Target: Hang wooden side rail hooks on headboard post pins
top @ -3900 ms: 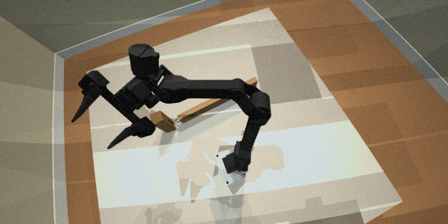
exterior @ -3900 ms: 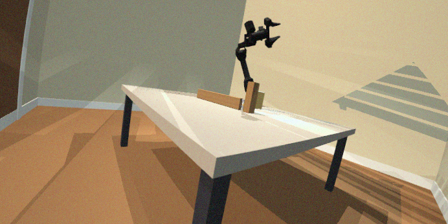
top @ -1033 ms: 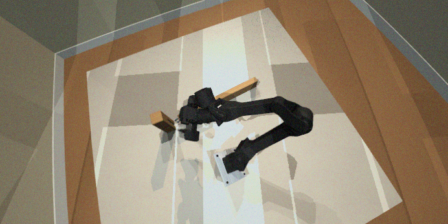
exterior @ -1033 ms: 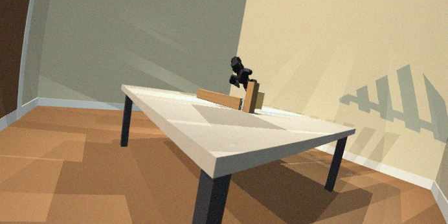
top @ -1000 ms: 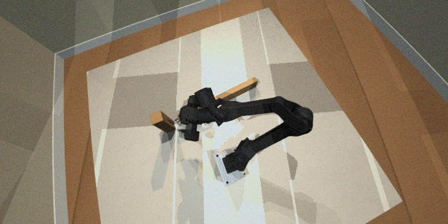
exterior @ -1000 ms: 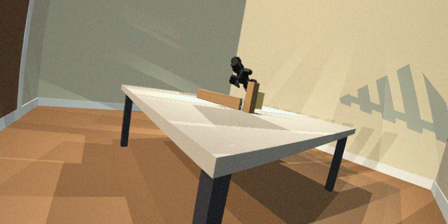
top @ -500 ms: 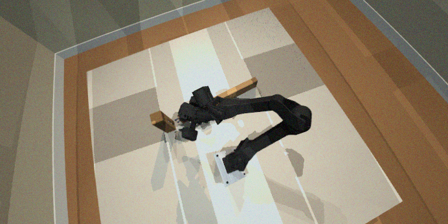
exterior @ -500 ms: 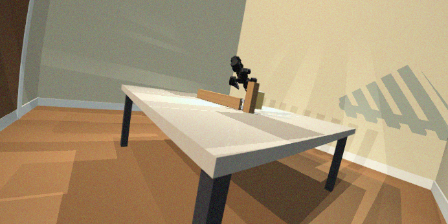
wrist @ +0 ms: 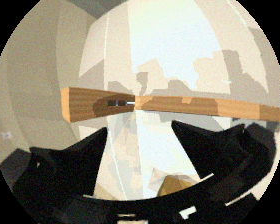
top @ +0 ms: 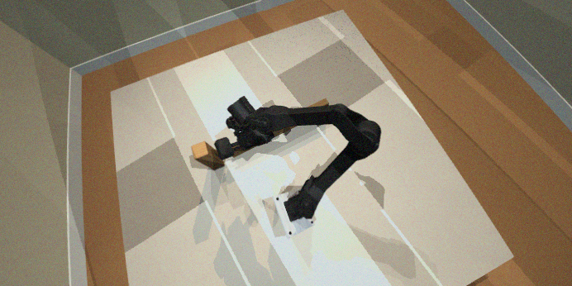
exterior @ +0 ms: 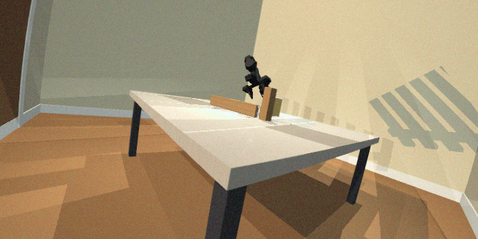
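Note:
The wooden post [top: 201, 150] [exterior: 267, 104] [wrist: 86, 105] stands upright on the table. Its dark slot [wrist: 116, 103] faces the rail. The wooden rail [top: 321, 103] [exterior: 235, 106] [wrist: 191, 106] lies along the table with its near end close to the post; the arm hides much of it in the top view. Bright hook metal [exterior: 257, 108] [wrist: 131, 103] shows in the small gap between rail end and post. Whether both hooks sit on the pins cannot be told. My gripper [exterior: 256, 96] [wrist: 140, 127] is open and empty, above the rail's near end and beside the post, touching neither as far as seen.
The arm [top: 359, 141] bends over the table from its pale base plate [top: 282, 216]. An olive panel [exterior: 278, 107] shows behind the post in the exterior view. The table's front corner [exterior: 229, 178] is well away from the post. Strong light bands and shadows cross the table.

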